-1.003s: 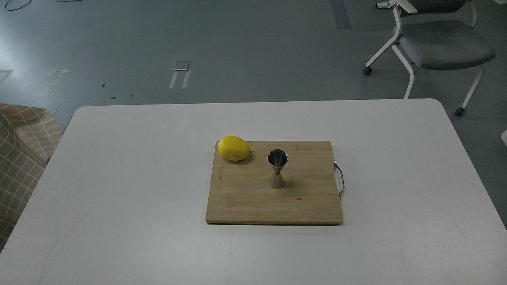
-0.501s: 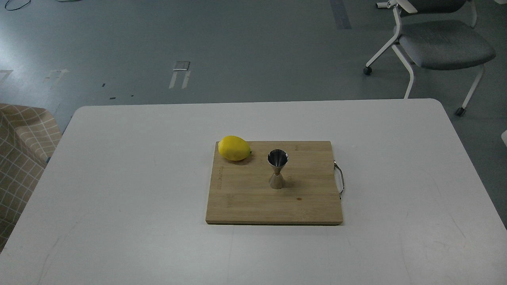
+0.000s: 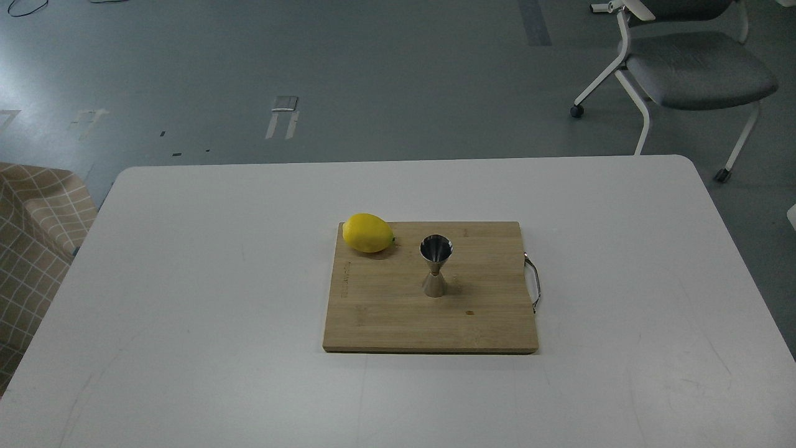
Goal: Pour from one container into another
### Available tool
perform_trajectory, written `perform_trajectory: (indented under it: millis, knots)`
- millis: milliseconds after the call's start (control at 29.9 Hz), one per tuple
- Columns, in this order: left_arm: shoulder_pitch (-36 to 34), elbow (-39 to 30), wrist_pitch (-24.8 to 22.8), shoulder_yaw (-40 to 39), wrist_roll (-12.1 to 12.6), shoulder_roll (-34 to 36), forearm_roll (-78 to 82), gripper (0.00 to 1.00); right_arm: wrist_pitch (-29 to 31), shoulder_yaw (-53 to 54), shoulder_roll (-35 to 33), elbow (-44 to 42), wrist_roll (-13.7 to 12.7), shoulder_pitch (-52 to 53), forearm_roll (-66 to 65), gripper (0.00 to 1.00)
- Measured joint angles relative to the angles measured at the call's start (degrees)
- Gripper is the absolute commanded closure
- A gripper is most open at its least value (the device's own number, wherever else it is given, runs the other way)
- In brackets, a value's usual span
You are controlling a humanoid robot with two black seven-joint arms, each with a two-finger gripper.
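The white surface fills most of the head view, with grey floor beyond it. A grey chair stands on the floor past the far right corner, and a checked tan cloth shows at the left edge. On the middle of the surface lies a wooden board, its metal handle on the right side. A lemon rests on the board's far left corner. The jigger stands upright near the board's centre, right of the lemon and apart from it, wider cone up. Nothing differs from the frames before: board, lemon and jigger lie just as they did. Neither claw is in view, so whether they are open or closed cannot be told. No glass shows.
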Motion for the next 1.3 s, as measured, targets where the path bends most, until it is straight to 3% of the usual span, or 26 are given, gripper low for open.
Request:
perform_trajectory:
  millis: [435, 668, 869, 1304]
  knots:
    - [-0.05, 0.03, 0.02, -0.08, 0.03, 0.0, 0.05, 0.02, 0.02, 0.0, 0.0, 0.0, -0.01, 0.0, 0.0, 0.0]
    - [-0.3, 2.24, 3.06, 0.7, 0.08, 0.0, -0.01, 0.02, 0.02, 0.0, 0.0, 0.0, -0.01, 0.0, 0.0, 0.0]
    - [-0.7, 6.76, 6.04, 4.34, 0.04, 0.0, -0.03, 0.02, -0.01, -0.01, 0.0, 0.0, -0.01, 0.0, 0.0, 0.0]
    - [-0.79, 6.58, 6.42, 14.52, -0.88, 0.0, -0.08, 0.02, -0.01, -0.01, 0.0, 0.0, -0.01, 0.0, 0.0, 0.0]
